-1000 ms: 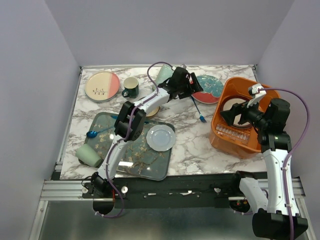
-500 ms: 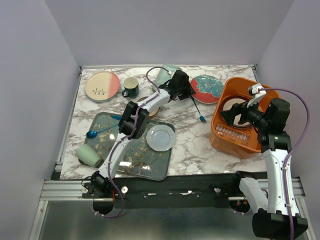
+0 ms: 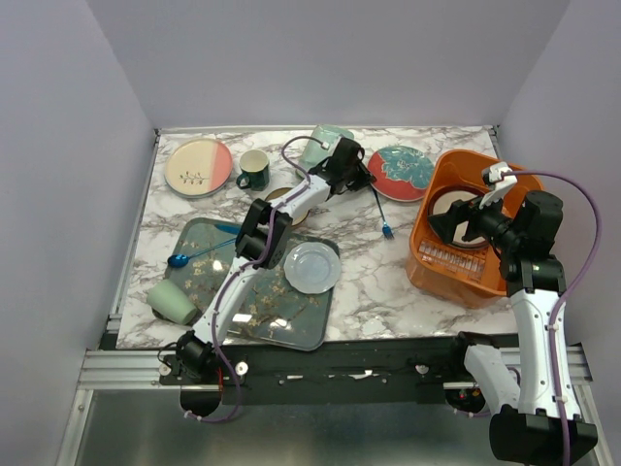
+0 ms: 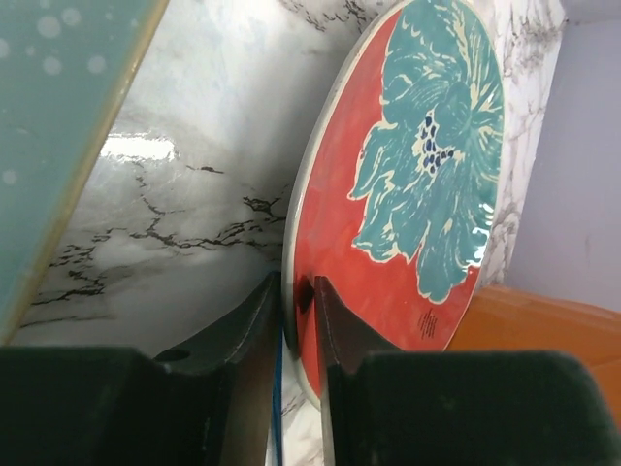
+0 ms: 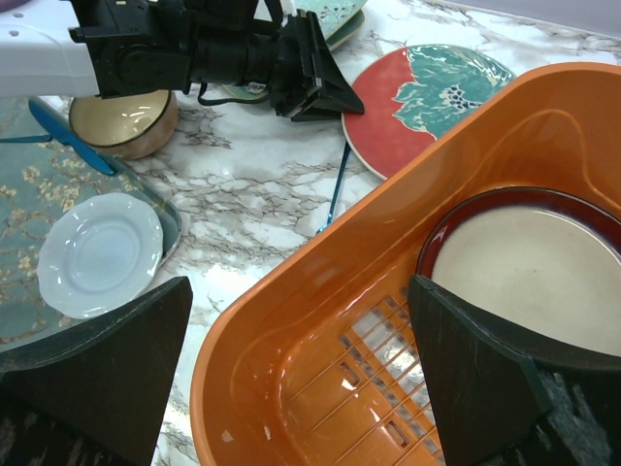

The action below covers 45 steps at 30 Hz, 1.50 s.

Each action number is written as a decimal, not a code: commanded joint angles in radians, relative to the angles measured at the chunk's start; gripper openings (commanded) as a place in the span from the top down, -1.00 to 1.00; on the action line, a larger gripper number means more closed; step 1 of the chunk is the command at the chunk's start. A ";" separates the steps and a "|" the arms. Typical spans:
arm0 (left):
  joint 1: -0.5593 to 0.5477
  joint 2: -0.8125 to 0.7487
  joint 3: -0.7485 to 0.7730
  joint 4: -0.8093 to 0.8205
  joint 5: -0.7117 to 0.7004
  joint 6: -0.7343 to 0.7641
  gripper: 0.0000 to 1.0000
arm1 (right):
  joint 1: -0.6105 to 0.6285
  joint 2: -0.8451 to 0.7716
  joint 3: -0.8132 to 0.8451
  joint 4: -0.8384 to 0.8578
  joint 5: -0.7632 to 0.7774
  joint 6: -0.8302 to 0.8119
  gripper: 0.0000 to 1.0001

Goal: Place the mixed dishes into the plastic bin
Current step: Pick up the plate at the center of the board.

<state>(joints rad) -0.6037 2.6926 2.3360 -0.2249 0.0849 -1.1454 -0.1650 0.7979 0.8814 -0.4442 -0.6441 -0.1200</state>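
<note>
The teal-and-red plate [image 3: 403,170] lies at the back of the marble table, just left of the orange plastic bin [image 3: 427,262]. My left gripper [image 3: 367,177] reaches it from the left. In the left wrist view the plate [image 4: 408,194] has its near rim pinched between the two fingers, so the left gripper [image 4: 296,283] is shut on that rim. My right gripper [image 5: 301,359] hovers wide open over the bin [image 5: 291,320] with nothing between its fingers. A dark-rimmed, cream-centred dish [image 5: 534,262] sits inside the bin.
A cream-and-pink plate [image 3: 198,166], dark green mug [image 3: 254,170], brown bowl [image 3: 279,194] and mint dish [image 3: 325,144] stand along the back. A pale plate [image 3: 311,267] rests on the floral tray [image 3: 243,311], beside a pale green cup [image 3: 173,301]. A blue fork [image 3: 383,218] lies by the plate.
The left gripper's jaws have come together from wide open onto the plate's rim, and the blue fork has shifted slightly left. The right arm has stayed still.
</note>
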 commanded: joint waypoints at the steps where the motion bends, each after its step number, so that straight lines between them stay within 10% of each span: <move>1: 0.001 0.053 0.023 0.056 -0.016 -0.069 0.52 | -0.005 -0.008 -0.010 0.015 0.018 0.003 -0.99; 6: 0.002 0.072 0.023 0.107 0.007 -0.102 1.00 | -0.005 -0.009 -0.009 0.016 0.021 0.003 -0.99; 21: 0.027 -0.177 -0.316 0.553 0.116 -0.157 1.00 | -0.005 -0.014 -0.010 0.015 0.023 -0.001 -0.99; 45: 0.076 -0.487 -0.704 0.834 0.207 -0.171 1.00 | -0.007 -0.026 -0.022 -0.004 -0.086 -0.076 -0.99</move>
<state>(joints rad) -0.5438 2.3741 1.6573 0.3576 0.2214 -1.2842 -0.1654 0.7845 0.8730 -0.4438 -0.6708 -0.1581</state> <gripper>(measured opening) 0.137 0.995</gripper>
